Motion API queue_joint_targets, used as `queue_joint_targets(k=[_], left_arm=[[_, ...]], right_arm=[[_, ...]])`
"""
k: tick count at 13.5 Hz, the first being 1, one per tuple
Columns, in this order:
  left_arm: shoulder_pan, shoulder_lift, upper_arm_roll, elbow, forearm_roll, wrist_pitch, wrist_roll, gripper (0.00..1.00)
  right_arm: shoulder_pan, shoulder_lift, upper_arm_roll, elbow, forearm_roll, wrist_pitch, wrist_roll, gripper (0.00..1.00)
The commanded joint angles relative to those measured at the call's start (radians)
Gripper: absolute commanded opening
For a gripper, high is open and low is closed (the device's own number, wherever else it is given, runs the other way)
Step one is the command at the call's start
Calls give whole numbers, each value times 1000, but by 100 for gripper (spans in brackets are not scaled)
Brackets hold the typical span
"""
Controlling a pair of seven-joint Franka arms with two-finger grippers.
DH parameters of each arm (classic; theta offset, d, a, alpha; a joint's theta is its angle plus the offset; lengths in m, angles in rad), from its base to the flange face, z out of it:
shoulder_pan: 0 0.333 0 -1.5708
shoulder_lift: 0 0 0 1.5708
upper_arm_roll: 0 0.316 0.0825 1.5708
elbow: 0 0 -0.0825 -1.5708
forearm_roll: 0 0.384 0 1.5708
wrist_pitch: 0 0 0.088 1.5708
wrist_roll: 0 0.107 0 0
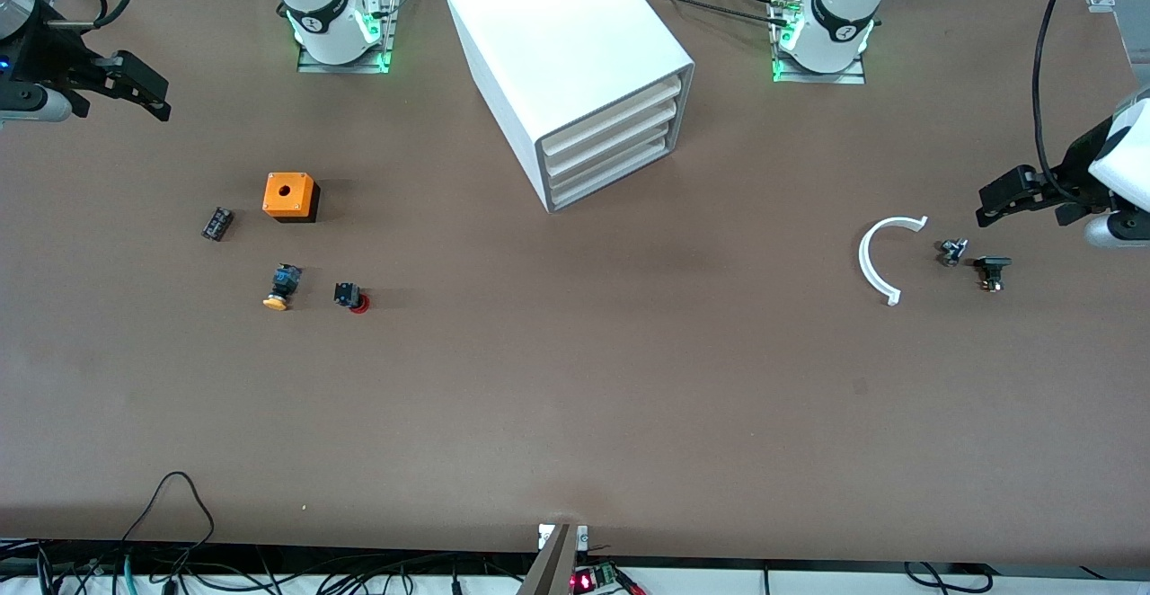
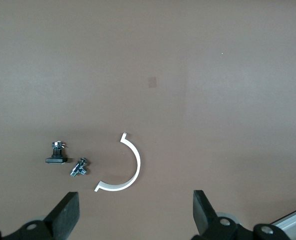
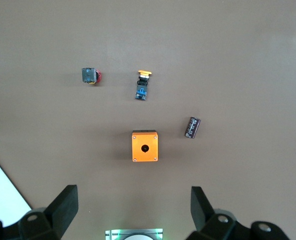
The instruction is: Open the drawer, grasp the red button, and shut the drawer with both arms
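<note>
Both end effectors, left [image 1: 988, 202] and right [image 1: 154, 97], open and empty; red-capped, black-bodied button [image 1: 349, 297] on its side.

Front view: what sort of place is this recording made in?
Most likely a robotics lab bench: a brown table with two bolted-down arm bases, cables along its edges, and test props laid out, a white cabinet of closed drawers, a red-capped button and an orange cube.
</note>
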Motion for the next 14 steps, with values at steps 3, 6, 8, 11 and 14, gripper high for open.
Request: queue_joint_targets(k=[3,6,8,11,14], left_arm=[[-15,6,-15,18,25,-20,16,100],[-9,6,-19,18,31,-23,17,100],[2,8,-9,18,30,-26,22,100],[37,12,-12,18,27,-26,27,100],[37,12,-19,18,27,-26,27,100]], right_arm=[[-3,-6,-1,-4,1,13,5,100],[-3,-6,-1,-4,2,14,5,100],[-3,-6,-1,-4,2,14,5,100],[-3,-6,-1,-4,1,14,5,100],[-3,-6,-1,-4,1,14,5,100]])
